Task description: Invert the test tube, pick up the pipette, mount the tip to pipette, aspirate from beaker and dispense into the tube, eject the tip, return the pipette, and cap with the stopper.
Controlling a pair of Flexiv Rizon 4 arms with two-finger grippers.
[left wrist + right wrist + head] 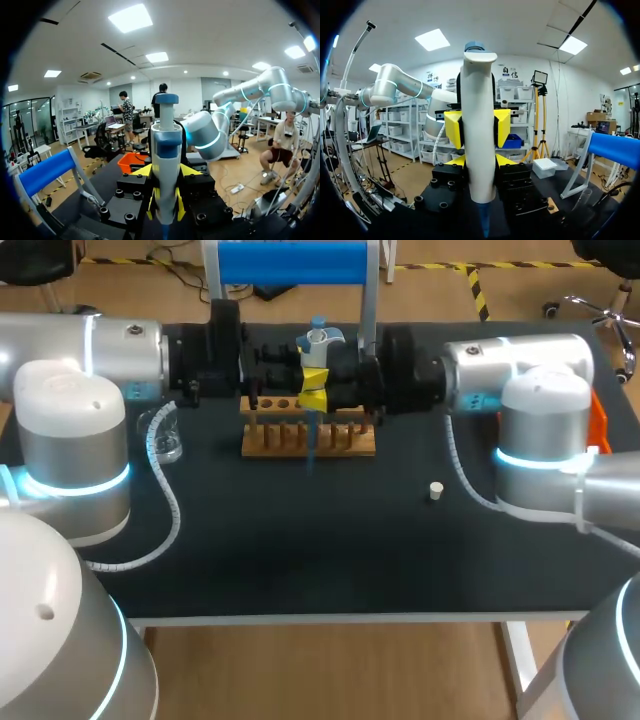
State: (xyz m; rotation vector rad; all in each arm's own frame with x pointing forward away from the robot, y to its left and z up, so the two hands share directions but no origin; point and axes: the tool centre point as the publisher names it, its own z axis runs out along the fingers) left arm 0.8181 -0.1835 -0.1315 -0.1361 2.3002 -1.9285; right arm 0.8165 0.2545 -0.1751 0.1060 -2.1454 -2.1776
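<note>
Pipette (pixel 166 150) upright over wooden rack (pixel 308 443), clamped by L gripper (pixel 165 192) & R gripper (pixel 479 152).

One pipette (pixel 316 340), one beaker (pixel 165 435), one stopper (pixel 436 490) (white), one rack (pixel 308 440)

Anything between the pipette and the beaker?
Yes, the rack's left part. The pipette hangs over the rack; the beaker stands apart beyond the rack's left end, with bare table between.

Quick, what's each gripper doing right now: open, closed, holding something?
Left gripper: shut on the pipette.
Right gripper: shut on the same pipette, lower down.
</note>
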